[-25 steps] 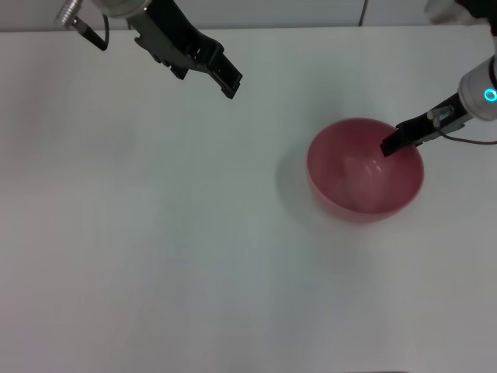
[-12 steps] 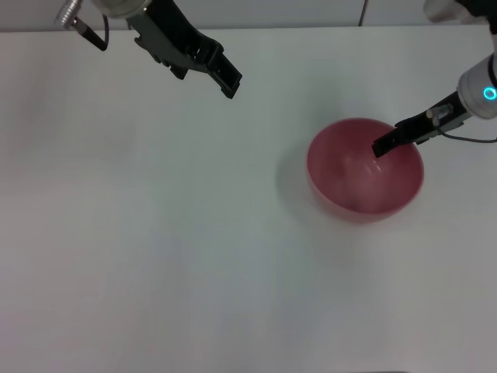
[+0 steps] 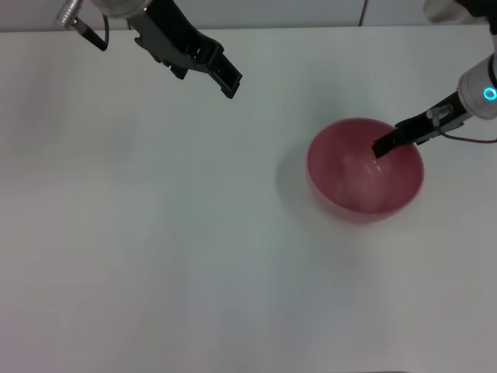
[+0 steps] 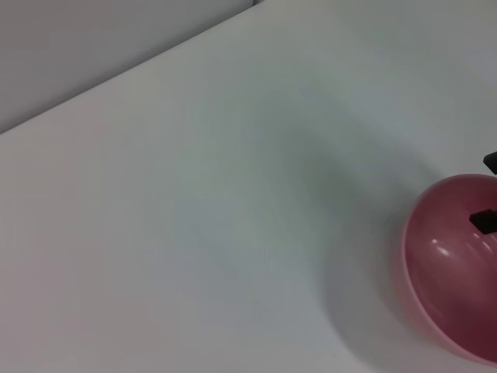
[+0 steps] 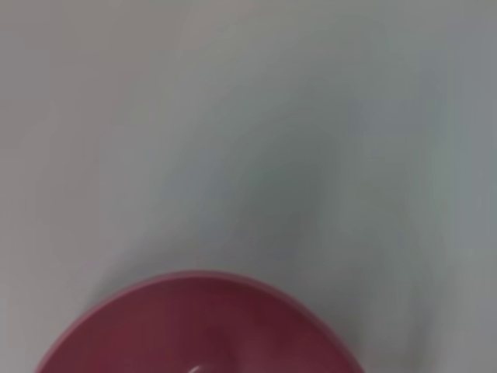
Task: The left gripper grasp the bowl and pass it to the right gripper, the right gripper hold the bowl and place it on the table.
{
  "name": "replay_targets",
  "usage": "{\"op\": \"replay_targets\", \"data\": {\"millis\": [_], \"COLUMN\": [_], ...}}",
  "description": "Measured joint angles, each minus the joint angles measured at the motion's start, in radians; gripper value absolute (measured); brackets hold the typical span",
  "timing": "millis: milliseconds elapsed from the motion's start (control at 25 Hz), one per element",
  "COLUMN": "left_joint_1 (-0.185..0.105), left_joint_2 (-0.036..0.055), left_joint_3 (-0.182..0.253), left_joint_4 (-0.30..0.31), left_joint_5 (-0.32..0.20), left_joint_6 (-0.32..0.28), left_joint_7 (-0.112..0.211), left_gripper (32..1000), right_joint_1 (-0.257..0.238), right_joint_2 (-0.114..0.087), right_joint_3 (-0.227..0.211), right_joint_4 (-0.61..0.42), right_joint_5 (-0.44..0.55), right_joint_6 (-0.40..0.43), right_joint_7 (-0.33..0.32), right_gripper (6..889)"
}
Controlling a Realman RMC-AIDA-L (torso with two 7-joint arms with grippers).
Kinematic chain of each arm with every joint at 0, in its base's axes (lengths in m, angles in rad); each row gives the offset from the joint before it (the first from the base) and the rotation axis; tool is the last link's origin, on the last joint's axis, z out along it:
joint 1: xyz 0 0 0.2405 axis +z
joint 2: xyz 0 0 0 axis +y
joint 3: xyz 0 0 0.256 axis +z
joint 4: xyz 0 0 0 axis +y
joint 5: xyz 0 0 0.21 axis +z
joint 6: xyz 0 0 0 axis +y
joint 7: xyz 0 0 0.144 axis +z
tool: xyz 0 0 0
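Since a second ago the right gripper point(image 3: 382, 146) has opened without moving; bowl and left gripper point(image 3: 224, 78) have not shifted. Bowl: round, deep, glossy pink-red, upright on the table point(image 3: 155, 256), toward the robot's right side; nothing visible inside it beyond a pale sheen on the inner wall. Soft shadow lies on the table along the bowl's left side. Right gripper: slim black finger coming in from the right, its tip over the bowl's far-right rim and interior; grey wrist with a cyan ring behind it, thin cable trailing off the edge of the head view. Only one finger reads clearly, but the jaw is open, not clamped on the rim. Left gripper: black two-finger jaw at upper left, well apart from the bowl, above the table, carrying nothing; its fingers are open. Table: plain white, matte, flat. Left wrist view: bowl point(image 4: 454, 268) cut off at the frame edge, a dark tip of the right gripper point(image 4: 484, 221) over its interior, the table edge running diagonally against a grey background. Right wrist view: only the bowl's far rim point(image 5: 202, 326) as a pink arc, blurred, with white table beyond; own fingers not seen
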Motion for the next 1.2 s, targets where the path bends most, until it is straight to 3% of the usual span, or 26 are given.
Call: {"op": "replay_targets", "data": {"millis": [240, 560, 920, 1200], "left_joint_1": [0.001, 0.008, 0.030, 0.043], "left_joint_2": [0.0000, 0.0001, 0.0024, 0.0044], "left_joint_3": [-0.004, -0.006, -0.006, -0.006], "left_joint_4": [-0.020, -0.024, -0.025, -0.028], "left_joint_5": [0.000, 0.001, 0.007, 0.024], "left_joint_6": [0.004, 0.006, -0.001, -0.007], "left_joint_7": [0.008, 0.020, 0.020, 0.018], "left_gripper": [865, 865, 865, 865], "right_joint_1": [-0.001, -0.023, -0.023, 0.008], "right_joint_2": [0.000, -0.002, -0.034, -0.043], "right_joint_3": [0.000, 0.001, 0.016, 0.018], "right_joint_4": [-0.018, -0.160, -0.314, -0.349], "right_joint_5": [0.002, 0.008, 0.017, 0.025], "right_joint_6": [0.032, 0.210, 0.454, 0.556], "right_joint_7": [0.000, 0.000, -0.036, -0.039], "right_gripper": [871, 876, 870, 869]}}
